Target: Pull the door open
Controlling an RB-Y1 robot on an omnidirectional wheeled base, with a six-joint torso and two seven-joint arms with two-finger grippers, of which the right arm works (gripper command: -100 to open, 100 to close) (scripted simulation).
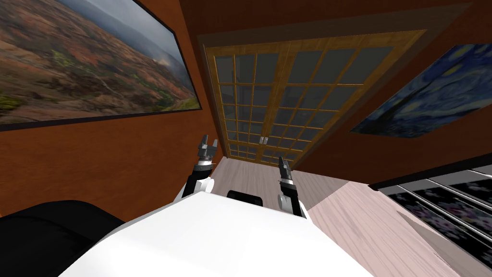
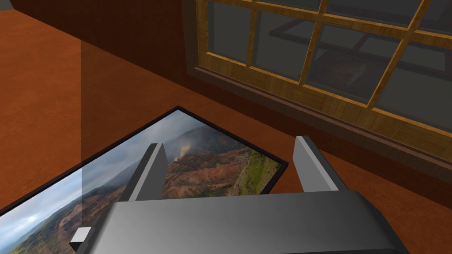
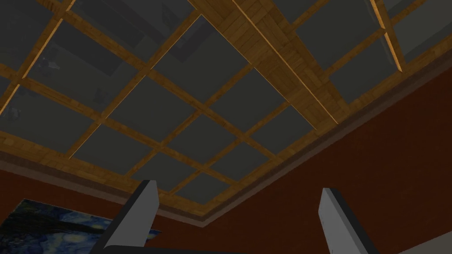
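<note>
Rust-brown walls (image 1: 120, 158) hem a short passage with a pale plank floor (image 1: 250, 180). At its far end, at 12 o'clock from the robot, stands the double door (image 1: 288, 96): two wooden-framed leaves of small dark panes, shut and meeting at a central stile. Two small pale handles (image 1: 264, 140) sit side by side on that stile. They are too small to read for shape, though each seems to run upright along it. A landscape picture (image 1: 86, 62) hangs on the wall at 9 o'clock and a night-sky picture (image 1: 432, 91) at 3 o'clock.

Both arms are raised ahead of the chest, well short of the door. The left claw (image 1: 209, 141) is released, its fingers spread with nothing between them, and it points toward the left wall and the door's left edge. The right claw (image 1: 282, 161) is likewise released and empty, aimed at the panes around the central stile.

In the head view the handles lie at about 11 o'clock from the right claw. From the left claw they lie at about 3 o'clock and farther off. By that reading the right arm is the nearer. The coming move looks to be an approach forward, then a reach slightly left to close on a handle across its upright axis.
</note>
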